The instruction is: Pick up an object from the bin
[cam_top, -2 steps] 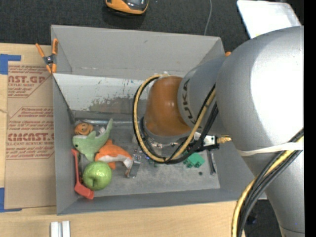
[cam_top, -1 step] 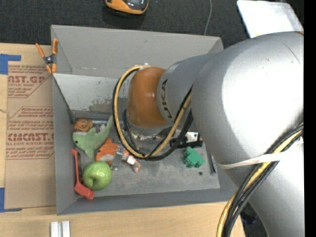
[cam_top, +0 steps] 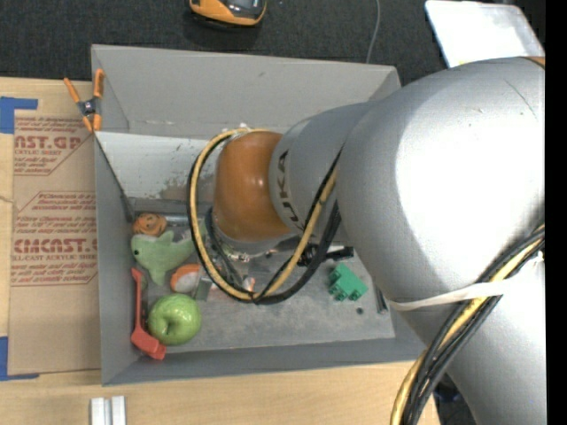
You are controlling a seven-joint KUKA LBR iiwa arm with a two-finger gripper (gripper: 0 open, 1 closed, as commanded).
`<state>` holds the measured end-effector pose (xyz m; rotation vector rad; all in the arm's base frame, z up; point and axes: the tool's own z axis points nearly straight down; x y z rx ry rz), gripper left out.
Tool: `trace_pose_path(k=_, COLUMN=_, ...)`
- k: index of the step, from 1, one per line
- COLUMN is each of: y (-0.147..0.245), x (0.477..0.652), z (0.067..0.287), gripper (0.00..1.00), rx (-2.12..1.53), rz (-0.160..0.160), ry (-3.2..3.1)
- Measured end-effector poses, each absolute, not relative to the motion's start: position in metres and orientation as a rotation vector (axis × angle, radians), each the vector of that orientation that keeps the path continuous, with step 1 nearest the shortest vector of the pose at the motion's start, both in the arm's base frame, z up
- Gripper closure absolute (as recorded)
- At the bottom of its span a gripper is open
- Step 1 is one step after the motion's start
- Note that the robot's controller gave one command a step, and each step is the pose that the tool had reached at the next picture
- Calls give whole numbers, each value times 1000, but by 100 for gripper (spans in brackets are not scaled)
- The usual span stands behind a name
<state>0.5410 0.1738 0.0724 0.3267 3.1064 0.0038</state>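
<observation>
Judging by the pose, the approach step is taken to be in hand: the arm (cam_top: 443,202) is extended into the bin (cam_top: 266,87) from the right, with its orange wrist cover (cam_top: 246,184) positioned over the middle-left of the floor. The state of the jaws cannot be told, as they are hidden under the cover and cables, and nothing is seen held. The nearest things are found just left of the wrist: an orange-and-white round piece (cam_top: 186,279), a pale green soft toy (cam_top: 164,255) and a small orange thing (cam_top: 149,225) above it. A green apple (cam_top: 174,319) is seen in the view's lower-left corner, touching a red tool (cam_top: 140,308) laid along the left wall. A small green block (cam_top: 347,283) is set well apart on the right. No target can be confirmed. The next move is judged to need the jaws centred over one piece, closed on it, then a straight lift clear of the neighbours.
</observation>
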Motion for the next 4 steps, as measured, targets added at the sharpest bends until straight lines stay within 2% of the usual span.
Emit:
trace_pose_path(k=1, y=174, x=541, z=72, gripper=100, rx=327, rz=4, ry=3106)
trace_pose_path(k=2, y=196, x=500, z=79, gripper=100, rx=669, rz=3, ry=3048)
trace_pose_path(k=3, y=235, x=505, z=70, gripper=100, rx=631, rz=7, ry=3056)
trace_pose_path(k=4, y=235, x=489, z=72, gripper=100, rx=182, rz=-1, ry=3115)
